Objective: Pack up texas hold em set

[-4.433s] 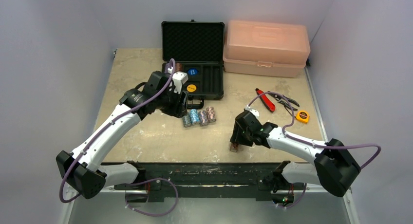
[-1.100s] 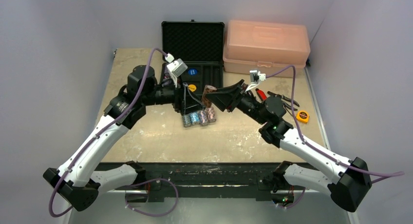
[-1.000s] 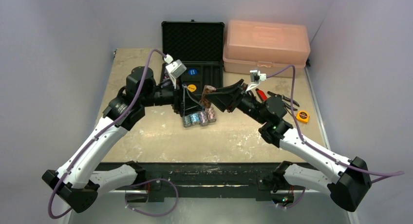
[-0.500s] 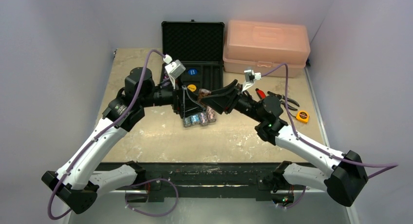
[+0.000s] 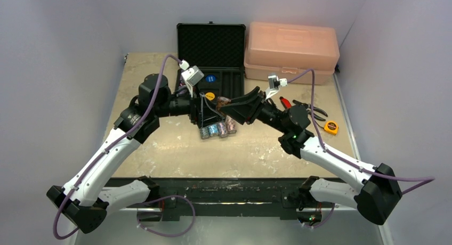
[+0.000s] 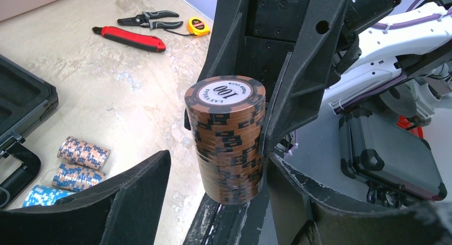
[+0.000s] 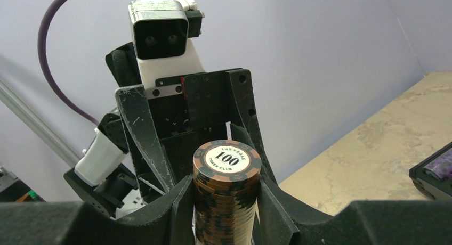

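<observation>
Above the table [image 5: 160, 149], at 6 o'clock of the open black case [image 5: 210, 45], the right gripper [image 7: 226, 202] is clamped on a brown chip stack [image 6: 226, 138] marked "100", clear of the table. The left gripper [image 6: 218, 165] stands wide, its fingers either side of that stack, with a gap on one side. Four more chip stacks [image 5: 217, 129] lie on their sides at 6 o'clock of it. One blue disc [image 5: 211, 79] and one yellow disc [image 5: 209, 96] sit in the tray [image 5: 232, 85].
</observation>
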### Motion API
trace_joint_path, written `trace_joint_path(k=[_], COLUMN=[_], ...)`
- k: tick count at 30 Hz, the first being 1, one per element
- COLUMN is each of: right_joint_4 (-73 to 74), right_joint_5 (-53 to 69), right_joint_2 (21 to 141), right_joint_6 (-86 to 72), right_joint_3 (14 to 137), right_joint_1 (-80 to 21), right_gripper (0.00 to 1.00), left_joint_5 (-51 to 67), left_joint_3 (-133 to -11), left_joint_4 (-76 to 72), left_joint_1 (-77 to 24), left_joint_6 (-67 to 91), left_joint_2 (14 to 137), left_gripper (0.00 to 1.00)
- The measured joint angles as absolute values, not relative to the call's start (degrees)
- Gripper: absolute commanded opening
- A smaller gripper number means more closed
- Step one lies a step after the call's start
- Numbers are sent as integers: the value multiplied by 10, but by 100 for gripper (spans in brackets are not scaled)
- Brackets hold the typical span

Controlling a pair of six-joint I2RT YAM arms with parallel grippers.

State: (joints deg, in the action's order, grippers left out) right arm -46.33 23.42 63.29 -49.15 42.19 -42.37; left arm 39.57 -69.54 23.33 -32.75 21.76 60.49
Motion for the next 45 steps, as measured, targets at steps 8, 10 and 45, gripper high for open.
trace_joint_path(k=[8,10,45], right_joint_4=[-476,-479,-472], right_joint_5=[233,232,191], right_joint_2=[637,638,622], right_joint_6=[-510,-514,-517], right_joint_3=[422,421,417], right_joint_1=[-424,-423,-423], right_gripper=[0,0,99], left_joint_5=[398,399,403], left_joint_3=[-694,-694,-681], left_joint_4=[226,222,220], left_joint_1=[-328,-328,-315], left_joint_6=[221,224,249], left_joint_2=[607,609,622], left_gripper=[66,66,0])
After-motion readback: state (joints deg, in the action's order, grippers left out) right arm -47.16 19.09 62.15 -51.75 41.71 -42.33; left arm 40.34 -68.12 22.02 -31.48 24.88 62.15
